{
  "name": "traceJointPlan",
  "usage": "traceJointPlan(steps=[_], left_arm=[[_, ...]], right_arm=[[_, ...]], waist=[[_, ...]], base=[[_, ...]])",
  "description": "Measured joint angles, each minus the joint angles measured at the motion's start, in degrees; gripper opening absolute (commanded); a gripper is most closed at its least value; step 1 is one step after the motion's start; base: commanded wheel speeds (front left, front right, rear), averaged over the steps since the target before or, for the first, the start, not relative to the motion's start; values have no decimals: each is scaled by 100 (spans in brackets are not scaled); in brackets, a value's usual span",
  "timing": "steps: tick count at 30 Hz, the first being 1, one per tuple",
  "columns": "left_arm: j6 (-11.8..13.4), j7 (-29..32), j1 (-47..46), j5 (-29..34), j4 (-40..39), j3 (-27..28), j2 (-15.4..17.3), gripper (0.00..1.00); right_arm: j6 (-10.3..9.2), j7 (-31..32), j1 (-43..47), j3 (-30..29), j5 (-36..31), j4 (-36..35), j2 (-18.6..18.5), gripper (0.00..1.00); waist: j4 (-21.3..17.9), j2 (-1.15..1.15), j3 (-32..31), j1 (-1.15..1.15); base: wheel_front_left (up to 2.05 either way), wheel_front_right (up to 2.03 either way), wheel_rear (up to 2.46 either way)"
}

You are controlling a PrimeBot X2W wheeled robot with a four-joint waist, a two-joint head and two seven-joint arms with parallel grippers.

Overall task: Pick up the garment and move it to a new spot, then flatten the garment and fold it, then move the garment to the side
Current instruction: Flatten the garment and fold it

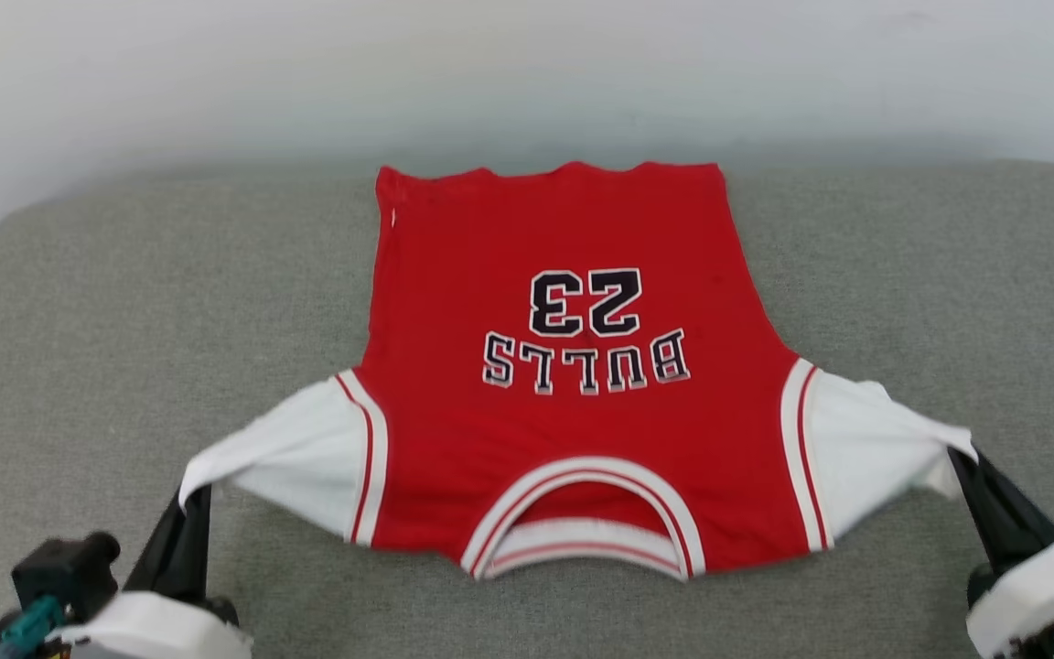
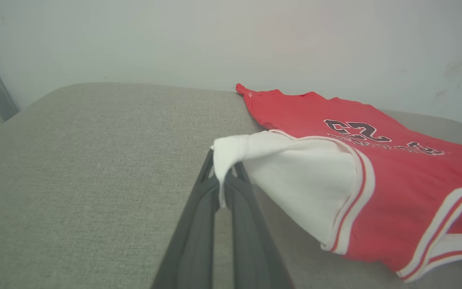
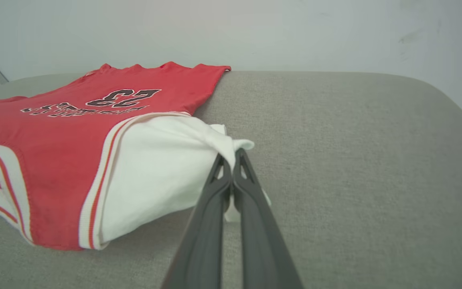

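1. Plainly, in the head view the garment point(image 1: 573, 366) lies spread flat at the middle of the surface point(image 1: 124, 320), number side up, hem toward the far edge, collar toward the near edge.
2. Left wrist view: the left pincer point(image 2: 223, 178) is clamped on the tip of one white sleeve, which stretches taut.
3. Right wrist view: the right pincer point(image 3: 231, 162) pinches the other sleeve's tip.
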Motion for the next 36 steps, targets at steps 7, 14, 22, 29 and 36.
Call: traceJointPlan(steps=[7,14,22,29,36], left_arm=[[148,138,857,-94,-159,41,107,0],[198,177,1231,-125,2,-90,45,0],[196,132,1330,-104,237,-227,-81,0],[140,92,1196,-24,270,-343,-149,0],[91,48,981,82,135,-471,-232,0]], right_arm=[[1,427,1078,-546,-182,-368,211,0],[1,695,1913,-905,-152,-448,402,0],[2,931,2314,-915,-53,-216,401,0],[1,870,2027,-859,-110,-271,436,100],[0,721,1524,-1100,-112,-660,275,100]], waist=[[-24,0,-250,0],[11,0,-302,1],[62,0,-330,1],[67,0,-319,2],[153,0,-184,2]], base=[[0,0,0],[0,0,0],[0,0,0],[0,0,0],[0,0,0]])
